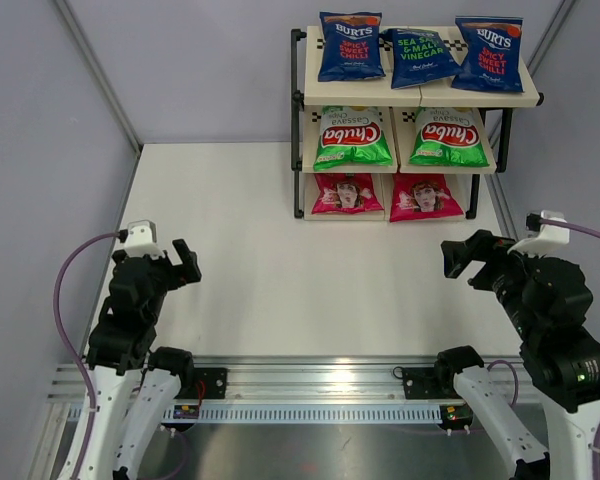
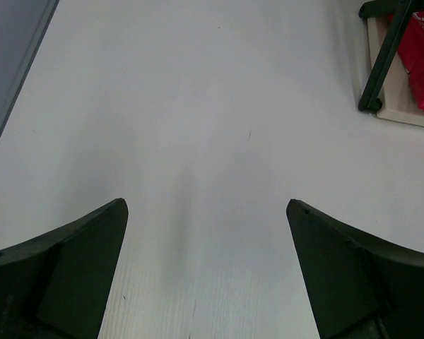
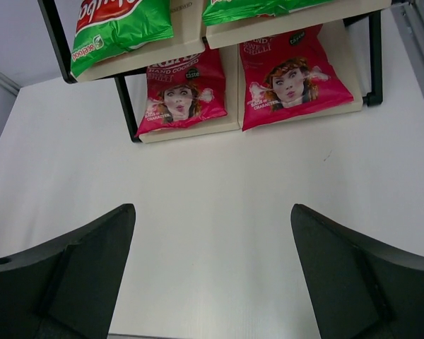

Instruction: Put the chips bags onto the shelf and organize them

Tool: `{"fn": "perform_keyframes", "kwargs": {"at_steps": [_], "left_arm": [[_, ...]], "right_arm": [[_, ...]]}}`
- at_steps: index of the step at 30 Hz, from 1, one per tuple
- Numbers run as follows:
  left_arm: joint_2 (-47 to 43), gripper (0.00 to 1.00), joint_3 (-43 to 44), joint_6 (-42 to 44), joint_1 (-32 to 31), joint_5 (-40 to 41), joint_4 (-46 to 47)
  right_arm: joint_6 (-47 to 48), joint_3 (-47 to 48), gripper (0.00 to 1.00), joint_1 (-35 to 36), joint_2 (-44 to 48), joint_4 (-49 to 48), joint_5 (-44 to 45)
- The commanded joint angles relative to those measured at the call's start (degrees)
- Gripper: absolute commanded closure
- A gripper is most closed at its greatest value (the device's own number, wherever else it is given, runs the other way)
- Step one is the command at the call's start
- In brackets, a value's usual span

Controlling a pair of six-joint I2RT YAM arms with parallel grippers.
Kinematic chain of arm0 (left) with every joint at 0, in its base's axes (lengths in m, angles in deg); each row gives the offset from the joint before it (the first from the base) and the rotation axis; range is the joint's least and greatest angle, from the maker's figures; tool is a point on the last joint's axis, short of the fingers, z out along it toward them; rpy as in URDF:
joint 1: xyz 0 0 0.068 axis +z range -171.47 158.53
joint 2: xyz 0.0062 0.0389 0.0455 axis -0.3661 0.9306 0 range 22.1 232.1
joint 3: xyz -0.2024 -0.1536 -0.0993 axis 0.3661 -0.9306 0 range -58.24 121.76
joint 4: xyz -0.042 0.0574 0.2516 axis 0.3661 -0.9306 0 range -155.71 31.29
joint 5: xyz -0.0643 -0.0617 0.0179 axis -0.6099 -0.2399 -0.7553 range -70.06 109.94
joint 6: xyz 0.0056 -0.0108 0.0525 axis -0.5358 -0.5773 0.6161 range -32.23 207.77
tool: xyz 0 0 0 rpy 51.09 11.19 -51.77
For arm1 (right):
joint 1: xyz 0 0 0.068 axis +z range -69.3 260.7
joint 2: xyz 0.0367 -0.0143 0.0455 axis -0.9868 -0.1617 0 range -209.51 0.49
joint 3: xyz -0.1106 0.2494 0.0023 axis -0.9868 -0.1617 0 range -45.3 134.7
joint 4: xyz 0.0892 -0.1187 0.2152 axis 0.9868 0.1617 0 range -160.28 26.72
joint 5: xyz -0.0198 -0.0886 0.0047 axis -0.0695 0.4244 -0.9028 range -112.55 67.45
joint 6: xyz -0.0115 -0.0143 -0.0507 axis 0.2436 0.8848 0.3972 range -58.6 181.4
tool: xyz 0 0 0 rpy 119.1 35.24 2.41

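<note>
The shelf (image 1: 525, 98) is holding 3 BURTS bags (image 1: 351, 47) above 2 Chuba bags (image 1: 353, 137) above 2 pink bags (image 1: 347, 193). The left hand (image 1: 185, 262) and right hand (image 1: 460, 258) are hanging released.

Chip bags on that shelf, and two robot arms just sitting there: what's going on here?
Seven chips bags lie on the shelf: three blue on top, two green in the middle, two pink at the bottom. Neither arm holds anything. The left gripper and right gripper hang open over the table, away from the shelf.
</note>
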Motion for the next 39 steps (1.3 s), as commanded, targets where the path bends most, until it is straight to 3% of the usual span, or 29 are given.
{"fn": "perform_keyframes", "kwargs": {"at_steps": [1,13,39], "left_arm": [[0.2,0.01,3.9,0.7,-0.4,2.6,-1.0],[-13.5,0.01,6.6,6.9,-0.4,-7.3,-3.5],[-17.4,0.01,7.7,9.4,-0.4,-8.8,-5.2]], "right_arm": [[3.8,2.6,0.00,-0.2,0.9,6.4,1.4],[5.9,0.1,0.01,-0.2,4.2,7.1,3.7],[6.3,-1.5,0.00,-0.2,6.3,5.9,4.8]]}}
